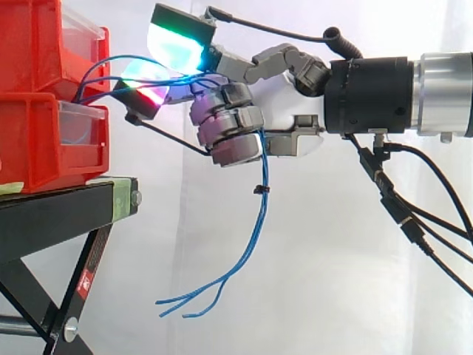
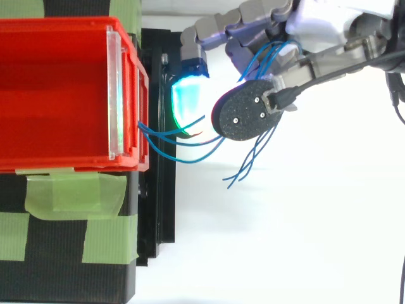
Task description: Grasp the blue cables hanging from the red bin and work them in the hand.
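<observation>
Blue cables (image 1: 261, 214) are what I am working, and they are sitting inside the hand's curl, so I am reading the scene down from its biggest piece. One black stand (image 1: 52, 214) is carrying two red bins (image 1: 33, 140), stacked at nine o'clock from the hand in the side view. Several patches of green tape (image 2: 73, 193) are lying on the stand's top.

One hand (image 1: 229, 122) is reaching in from three o'clock. Its lower fingers are wrapping round the blue cables while two glowing fingertips (image 1: 177, 46) are pointing toward the bins. The cables are running from the front of the bins at ten o'clock and through the fist. From there they are drooping toward seven o'clock, with their ends dangling free of everything.

I am counting three loose ends, so I am judging three strands, though they are bunching too tightly in the hand to be sure. One small black tie (image 1: 260, 190) is binding them just below the fingers. They are looking light, limp and smooth-jacketed, so likely to slide. I am judging the bundled stretch near the tie to be the best hold.
</observation>
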`<control>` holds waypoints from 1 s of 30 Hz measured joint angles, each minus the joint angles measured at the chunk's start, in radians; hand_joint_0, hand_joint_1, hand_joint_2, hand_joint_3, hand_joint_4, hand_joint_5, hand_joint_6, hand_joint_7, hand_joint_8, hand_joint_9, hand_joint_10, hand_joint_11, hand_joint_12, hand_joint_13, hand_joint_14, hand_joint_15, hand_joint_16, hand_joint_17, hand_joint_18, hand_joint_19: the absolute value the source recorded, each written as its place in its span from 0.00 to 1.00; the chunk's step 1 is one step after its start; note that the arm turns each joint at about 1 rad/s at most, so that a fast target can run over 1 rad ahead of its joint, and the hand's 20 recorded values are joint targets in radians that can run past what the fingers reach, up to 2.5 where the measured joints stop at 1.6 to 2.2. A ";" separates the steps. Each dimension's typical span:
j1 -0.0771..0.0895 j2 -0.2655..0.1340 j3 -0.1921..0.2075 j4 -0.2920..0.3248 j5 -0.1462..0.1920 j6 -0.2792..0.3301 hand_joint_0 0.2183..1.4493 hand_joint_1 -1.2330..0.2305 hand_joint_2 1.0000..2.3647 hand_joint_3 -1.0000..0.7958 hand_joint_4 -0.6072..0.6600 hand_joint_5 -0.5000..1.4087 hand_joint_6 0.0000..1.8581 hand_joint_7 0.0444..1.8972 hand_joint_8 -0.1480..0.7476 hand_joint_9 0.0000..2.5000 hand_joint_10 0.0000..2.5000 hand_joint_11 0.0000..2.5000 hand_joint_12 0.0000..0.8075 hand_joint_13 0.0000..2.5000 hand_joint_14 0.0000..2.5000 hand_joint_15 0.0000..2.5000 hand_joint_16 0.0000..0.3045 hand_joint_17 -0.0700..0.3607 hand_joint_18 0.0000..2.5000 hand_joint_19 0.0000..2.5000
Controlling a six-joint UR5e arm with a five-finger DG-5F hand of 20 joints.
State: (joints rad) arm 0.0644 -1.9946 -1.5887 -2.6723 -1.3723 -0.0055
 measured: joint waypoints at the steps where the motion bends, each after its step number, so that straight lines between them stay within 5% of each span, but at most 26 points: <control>1: 0.000 0.000 0.000 0.000 -0.005 -0.002 0.57 0.40 0.01 0.13 0.64 0.51 0.04 0.73 0.58 0.31 1.00 0.79 0.52 0.36 1.00 0.62 0.15 0.40 0.57 0.52; 9: 0.000 0.000 0.000 0.000 -0.067 -0.027 0.57 0.40 0.01 0.13 0.64 0.51 0.04 0.73 0.58 0.31 1.00 0.79 0.53 0.36 1.00 0.62 0.15 0.40 0.57 0.51; 20: 0.007 0.001 0.001 -0.014 -0.103 -0.029 0.57 0.40 0.01 0.14 0.64 0.51 0.05 0.73 0.58 0.31 1.00 0.78 0.53 0.36 1.00 0.62 0.15 0.40 0.57 0.51; 30: 0.010 0.001 0.001 -0.020 -0.115 -0.027 0.54 0.39 0.02 0.30 0.60 0.47 0.28 0.71 0.57 0.30 1.00 0.81 0.53 0.36 1.00 0.62 0.15 0.40 0.58 0.51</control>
State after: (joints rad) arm 0.0741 -1.9931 -1.5877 -2.6922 -1.4877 -0.0322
